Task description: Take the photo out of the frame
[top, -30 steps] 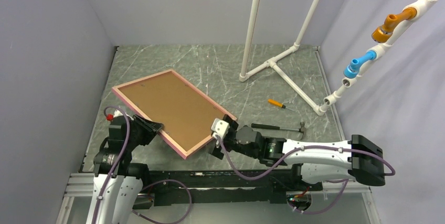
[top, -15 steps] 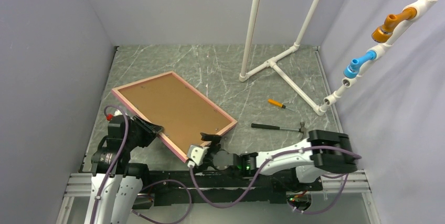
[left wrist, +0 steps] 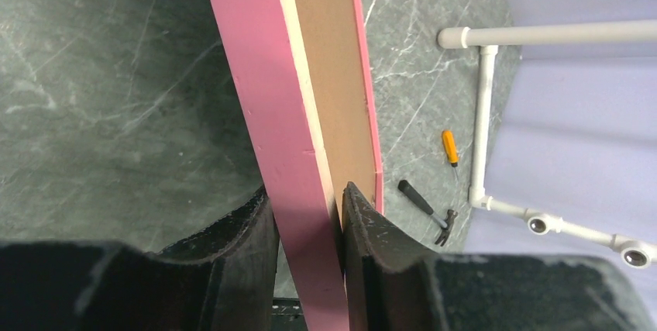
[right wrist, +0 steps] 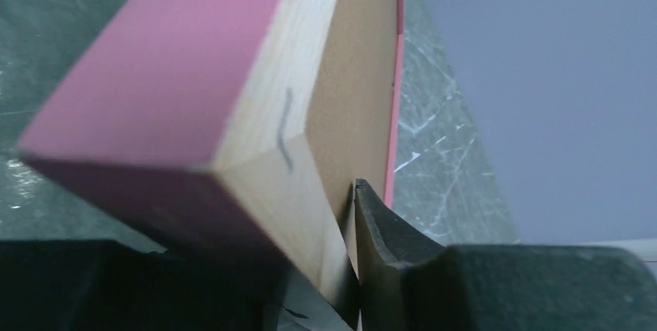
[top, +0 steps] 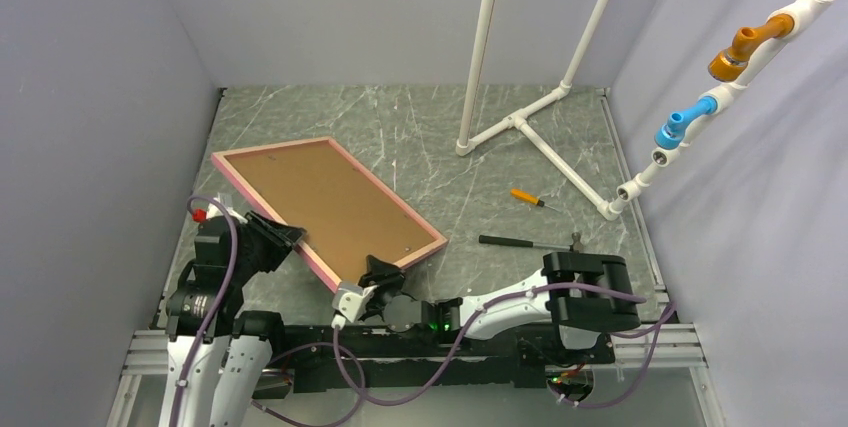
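The table [top: 420, 117], a grey marbled surface, is noted with a white pipe stand [top: 520, 122] at its far right. The frame [top: 270, 147] is found toward the left of the table, turned back side up, so that only the brown backing board [top: 330, 202] is presented to the overhead camera. The photo is not visible in any view and is judged to lie face down beneath that board, inside the frame. The near long rail appears to be lifted off the surface; whether the far edge rests on the table cannot be determined. The left gripper [left wrist: 306, 199] is clamped across the near long rail toward the near corner, one finger on the pink outer face and one on the board side, evidently to steady the frame. The right gripper [top: 378, 272] is set at the near corner, where one finger is seen pressed against the back of the rail beside the board; its partner is hidden under the wood, and a closed hold on the frame is judged probable. A hammer [top: 530, 243] and, beyond it, a smaller orange-handled screwdriver [top: 527, 197] are lying well apart from the frame on the right, untouched. The board is not yet released, so removal is judged to be at an early stage.
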{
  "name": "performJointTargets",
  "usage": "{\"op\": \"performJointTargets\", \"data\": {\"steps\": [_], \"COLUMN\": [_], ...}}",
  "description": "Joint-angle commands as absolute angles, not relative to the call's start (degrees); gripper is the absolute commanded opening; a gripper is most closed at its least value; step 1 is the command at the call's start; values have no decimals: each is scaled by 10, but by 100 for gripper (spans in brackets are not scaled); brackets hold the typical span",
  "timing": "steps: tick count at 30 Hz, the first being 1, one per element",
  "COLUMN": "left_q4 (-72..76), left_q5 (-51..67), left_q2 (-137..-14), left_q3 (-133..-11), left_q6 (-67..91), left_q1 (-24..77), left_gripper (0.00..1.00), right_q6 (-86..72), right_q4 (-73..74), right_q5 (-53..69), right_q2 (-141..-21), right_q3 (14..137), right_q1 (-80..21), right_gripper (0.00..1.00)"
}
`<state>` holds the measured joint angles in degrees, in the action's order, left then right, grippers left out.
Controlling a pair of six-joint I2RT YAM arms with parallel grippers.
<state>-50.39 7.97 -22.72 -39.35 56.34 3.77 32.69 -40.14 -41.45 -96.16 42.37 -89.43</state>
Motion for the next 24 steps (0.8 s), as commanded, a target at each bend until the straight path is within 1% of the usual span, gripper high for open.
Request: {"op": "performJointTargets", "data": {"steps": [1,3,4,5,8,10,11,12,15,17,24], "left_q4": [-513,-514,-514,-514,-520,-532,-544,-555,-594,-613,-640], "left_q5": [116,116,116,116,111,100,93,85,50,19,-47], "left_q2": [-224,-226,-226,-227,-229,-232,-235,-238,-246,-244,-211], "left_q3": [-430,-438,-443,-450,-478,-508,-525,-543,-601,-636,-687], "left_q6": [516,513,511,508,496,483,475,466,449,440,423], "left_q1": [41,42,42,41,41,41,41,41,41,41,41], "left_gripper": [0,5,10,17,43,58,63,66,72,74,74], "right_q6": [249,240,234,228,208,191,180,166,138,115,44], "right_q4": [-443,-443,-441,-439,-423,-410,-395,-378,-352,-328,-299], "right_q5": [-439,-438,-436,-434,-429,-412,-402,-392,-358,-333,-298], "right_q2": [-953,-944,-939,-934,-916,-900,-892,-884,-862,-846,-804], "right_q3": [445,442,440,439,438,436,438,441,441,441,432], "right_q1": [-880,-880,-880,-880,-878,-875,-872,-868,-860,-850,-806], "right_gripper": [24,16,13,10,1,0,0,0,0,0,0]}}
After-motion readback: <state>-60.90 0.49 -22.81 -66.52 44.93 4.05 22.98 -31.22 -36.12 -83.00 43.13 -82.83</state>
